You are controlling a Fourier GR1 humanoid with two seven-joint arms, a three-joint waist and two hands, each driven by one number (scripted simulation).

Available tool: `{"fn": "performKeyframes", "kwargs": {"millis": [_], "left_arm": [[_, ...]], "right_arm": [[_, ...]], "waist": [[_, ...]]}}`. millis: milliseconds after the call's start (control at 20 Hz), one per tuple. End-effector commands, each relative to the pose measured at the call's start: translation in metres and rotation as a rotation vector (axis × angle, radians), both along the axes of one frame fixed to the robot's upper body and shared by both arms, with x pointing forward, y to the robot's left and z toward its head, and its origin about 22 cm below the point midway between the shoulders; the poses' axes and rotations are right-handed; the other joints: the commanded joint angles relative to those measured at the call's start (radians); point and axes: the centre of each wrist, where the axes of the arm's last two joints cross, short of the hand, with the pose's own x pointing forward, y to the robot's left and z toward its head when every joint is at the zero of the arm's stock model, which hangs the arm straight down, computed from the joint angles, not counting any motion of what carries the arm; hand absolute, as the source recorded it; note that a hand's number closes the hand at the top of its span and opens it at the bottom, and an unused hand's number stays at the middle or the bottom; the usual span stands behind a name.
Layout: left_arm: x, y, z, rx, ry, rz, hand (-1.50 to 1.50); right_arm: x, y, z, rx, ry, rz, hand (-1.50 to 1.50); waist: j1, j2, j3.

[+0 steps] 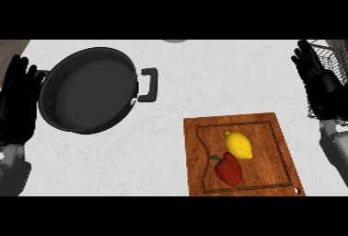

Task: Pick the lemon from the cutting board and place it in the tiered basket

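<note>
— What do we see, from big to small?
— A black pan (88,90) at ten o'clock, the cutting board (241,156) at five, the tiered basket (326,55) at two.
— Our hands?
— Left hand (17,106) and right hand (319,78) rest open, fingers straight.
— The lemon (239,144)?
— On the board, touching a red pepper (229,169). We judge nothing is done yet.

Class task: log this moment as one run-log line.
lemon: on board, beside pepper | left hand: open | right hand: open, by basket
</note>
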Motion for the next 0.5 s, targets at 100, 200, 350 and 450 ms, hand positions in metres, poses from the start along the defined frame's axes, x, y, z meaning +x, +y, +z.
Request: {"fn": "performKeyframes", "kwargs": {"millis": [100, 200, 350, 450], "left_arm": [[-0.01, 0.001, -0.026, 0.064, 0.12, -0.107, 0.0], [-0.011, -0.007, -0.037, 0.102, 0.178, -0.18, 0.0], [-0.022, -0.008, -0.051, 0.087, 0.267, -0.23, 0.0], [-0.025, -0.008, -0.058, 0.085, 0.267, -0.262, 0.0]], "right_arm": [[-0.024, 0.08, 0.006, 0.066, -0.111, 0.51, 1.5], [-0.04, 0.126, 0.015, 0.128, -0.208, 0.793, 1.5], [-0.043, 0.073, -0.026, -0.222, -0.102, 0.258, 1.5], [-0.079, 0.115, -0.068, -0.027, -0.012, 0.254, -1.5]], "waist": [[0.011, -0.022, 0.0], [0.017, -0.02, 0.002], [-0.039, -0.03, -0.003], [-0.013, -0.02, 0.0]]}}
